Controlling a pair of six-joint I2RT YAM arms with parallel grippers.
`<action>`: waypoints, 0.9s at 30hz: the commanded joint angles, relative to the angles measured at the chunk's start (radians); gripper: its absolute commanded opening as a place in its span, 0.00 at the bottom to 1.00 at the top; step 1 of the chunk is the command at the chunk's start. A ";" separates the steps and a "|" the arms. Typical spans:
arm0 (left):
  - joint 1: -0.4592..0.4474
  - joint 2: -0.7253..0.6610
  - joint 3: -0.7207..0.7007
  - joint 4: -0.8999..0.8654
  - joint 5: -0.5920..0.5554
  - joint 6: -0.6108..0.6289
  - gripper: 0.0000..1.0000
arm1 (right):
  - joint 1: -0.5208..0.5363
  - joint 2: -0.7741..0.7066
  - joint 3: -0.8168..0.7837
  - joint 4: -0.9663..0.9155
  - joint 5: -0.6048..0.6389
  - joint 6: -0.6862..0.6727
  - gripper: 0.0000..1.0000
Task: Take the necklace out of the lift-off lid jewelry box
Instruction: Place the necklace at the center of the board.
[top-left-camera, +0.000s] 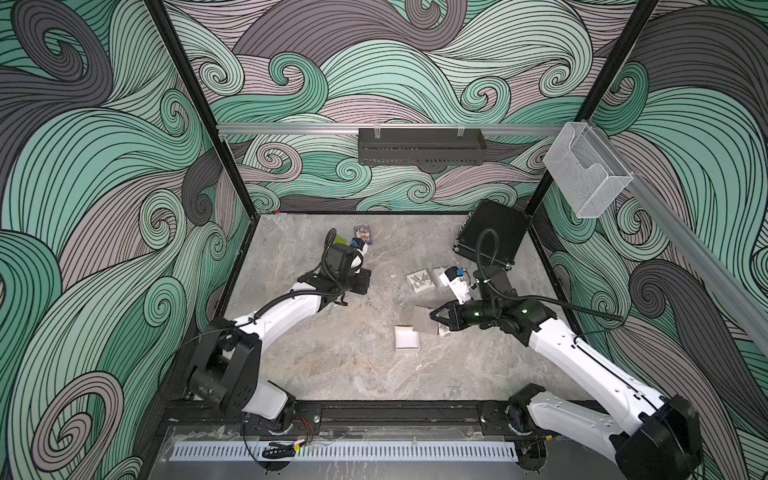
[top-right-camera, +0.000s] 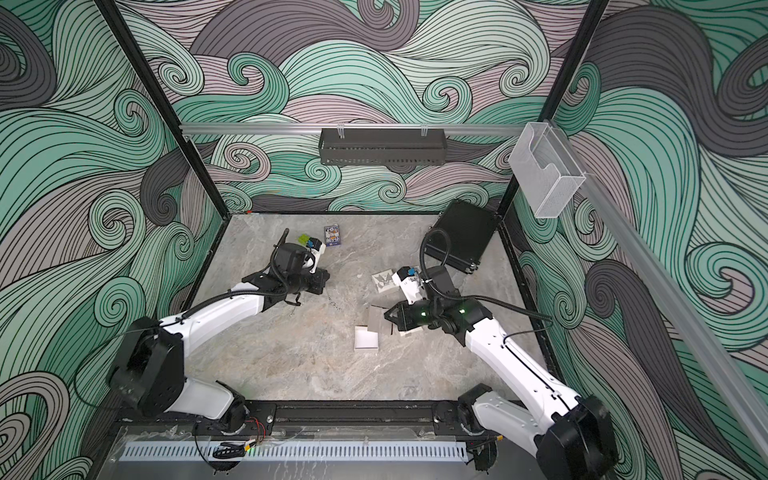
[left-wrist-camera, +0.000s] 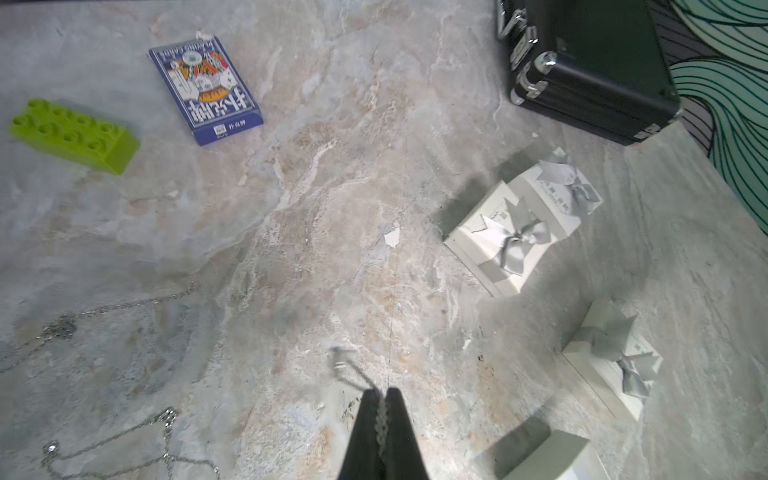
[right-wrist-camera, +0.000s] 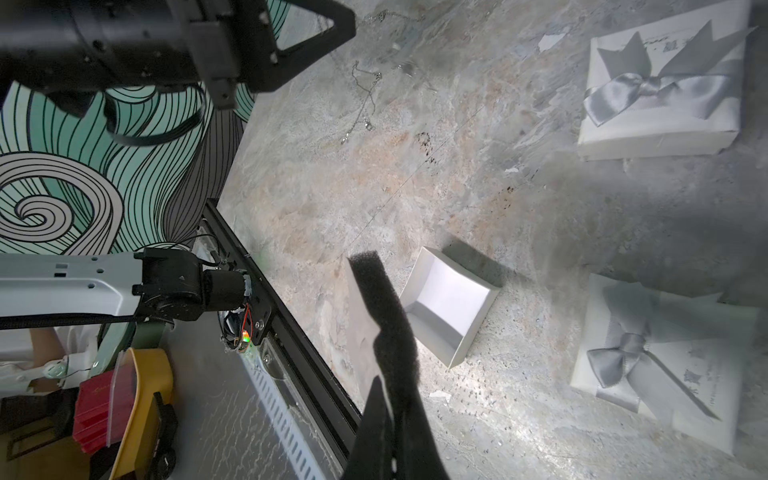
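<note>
The left tool (left-wrist-camera: 380, 392) was pressed together on a thin necklace (left-wrist-camera: 343, 363), its blurred end hard to make out at the tips. The right tool (right-wrist-camera: 384, 386) was clamped on a black foam pad (right-wrist-camera: 370, 282) that hid one finger, just beside the open box (right-wrist-camera: 449, 307). Well apart from that box lay loose chains (left-wrist-camera: 62, 328), with ribboned boxes (left-wrist-camera: 511, 237) nearer.

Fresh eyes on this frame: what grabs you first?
The teal and grey swirl walls dominate, wrapping the marble table. Right of centre, the right gripper is shut on a dark foam insert next to the open white box. Left of centre, the left gripper pinches a thin necklace chain; bow-tied gift boxes lie near the right arm.
</note>
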 joint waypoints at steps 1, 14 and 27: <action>0.048 0.098 0.080 -0.044 0.045 -0.065 0.00 | 0.027 0.021 -0.021 0.025 0.002 0.022 0.03; 0.106 0.303 0.103 -0.006 0.166 -0.130 0.00 | 0.091 0.116 -0.042 0.047 0.037 0.042 0.03; 0.117 0.201 -0.038 -0.025 0.214 -0.162 0.31 | 0.137 0.307 0.017 0.058 0.107 0.039 0.01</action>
